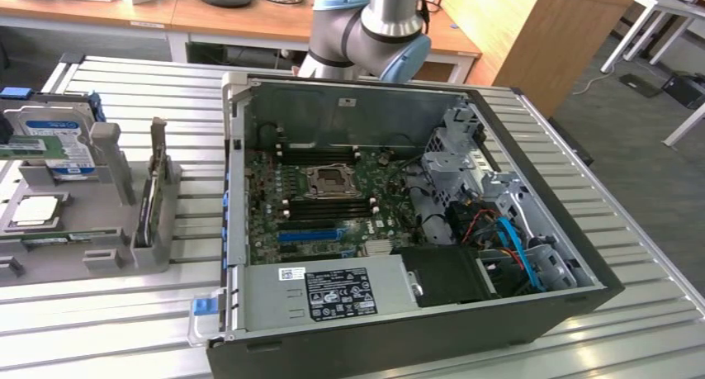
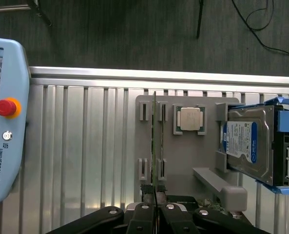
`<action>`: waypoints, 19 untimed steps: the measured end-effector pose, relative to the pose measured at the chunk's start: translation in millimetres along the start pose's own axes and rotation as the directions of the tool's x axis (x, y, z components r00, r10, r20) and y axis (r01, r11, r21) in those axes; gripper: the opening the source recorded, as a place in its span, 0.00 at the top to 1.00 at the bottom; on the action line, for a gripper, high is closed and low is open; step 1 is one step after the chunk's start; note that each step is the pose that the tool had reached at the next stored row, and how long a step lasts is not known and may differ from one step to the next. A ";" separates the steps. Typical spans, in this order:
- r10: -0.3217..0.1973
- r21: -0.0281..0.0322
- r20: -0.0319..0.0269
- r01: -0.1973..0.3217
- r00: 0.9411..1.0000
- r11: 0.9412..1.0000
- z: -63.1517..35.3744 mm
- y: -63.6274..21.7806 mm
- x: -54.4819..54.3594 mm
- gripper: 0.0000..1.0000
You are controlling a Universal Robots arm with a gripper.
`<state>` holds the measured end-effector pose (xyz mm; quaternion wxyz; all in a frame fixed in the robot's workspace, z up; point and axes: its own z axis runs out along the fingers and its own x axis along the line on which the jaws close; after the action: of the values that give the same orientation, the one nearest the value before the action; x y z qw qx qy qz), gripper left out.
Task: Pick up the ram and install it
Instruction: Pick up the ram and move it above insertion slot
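— What's the bench made of?
— A ribbed aluminium table (image 1: 639, 255). On it is an open black steel computer case (image 1: 441, 346) with the green motherboard (image 1: 264, 214) lying flat inside. A grey plastic holder (image 1: 66, 259) sits on the exterior view's left.

— And the ram?
— The ram (image 1: 154, 181) is held in the gripper above the holder's slots, apart from the case. It's a thin, narrow stick.

— What does the wrist camera add?
— There the ram (image 2: 154, 141) is seen edge-on, just a line. Just beside it is a square, metal-capped processor (image 2: 189, 118). A hard drive (image 2: 249, 146) with a blue label sits tilted in the next bay. There's also a pale blue teach pendant (image 2: 3, 146) with a red button. The exterior view shows the arm (image 1: 369, 24), a silver tube with blue caps, at the top of the frame.

— The gripper?
— The gripper (image 2: 154, 191) has black fingers (image 2: 145, 189) parted by a narrow gap. It holds the ram, and the ram's edge shows through the gap.
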<state>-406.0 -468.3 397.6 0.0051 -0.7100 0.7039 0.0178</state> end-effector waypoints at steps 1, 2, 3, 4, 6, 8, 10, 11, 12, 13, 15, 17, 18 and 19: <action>0.000 0.000 0.000 0.000 1.000 1.000 0.0 0.0 0.0 0.88; 0.000 0.000 0.000 0.000 1.000 1.000 -0.1 0.0 0.0 0.88; 0.000 0.000 0.000 0.000 1.000 1.000 -0.2 0.0 0.0 0.88; 0.000 0.000 0.000 0.000 1.000 1.000 -0.1 0.0 0.0 0.88; 0.000 0.000 0.000 0.000 1.000 1.000 -0.2 -2.7 0.1 0.88; 0.000 -0.001 0.000 0.000 1.000 1.000 -0.3 -7.8 0.1 0.88; 0.000 -0.001 0.000 0.000 1.000 1.000 -0.4 -13.2 0.2 0.88; 0.000 -0.001 0.000 0.000 1.000 1.000 -0.4 -15.6 0.2 0.88; 0.000 -0.001 0.000 0.000 1.000 1.000 -0.4 -17.9 0.2 0.88; 0.000 -0.001 0.000 0.000 1.000 1.000 -0.5 -20.2 0.2 0.88; 0.000 -0.001 0.000 0.000 1.000 1.000 -0.6 -25.0 0.3 0.88; 0.000 -0.001 0.000 0.000 1.000 1.000 -0.6 -30.0 0.4 0.88; 0.000 -0.001 0.000 0.000 1.000 1.000 -0.7 -32.7 0.4 0.88; 0.000 -0.001 0.000 0.000 1.000 1.000 -0.7 -35.2 0.4 0.88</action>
<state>-370.7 -468.4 397.7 0.0048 -0.7100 0.7040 0.0181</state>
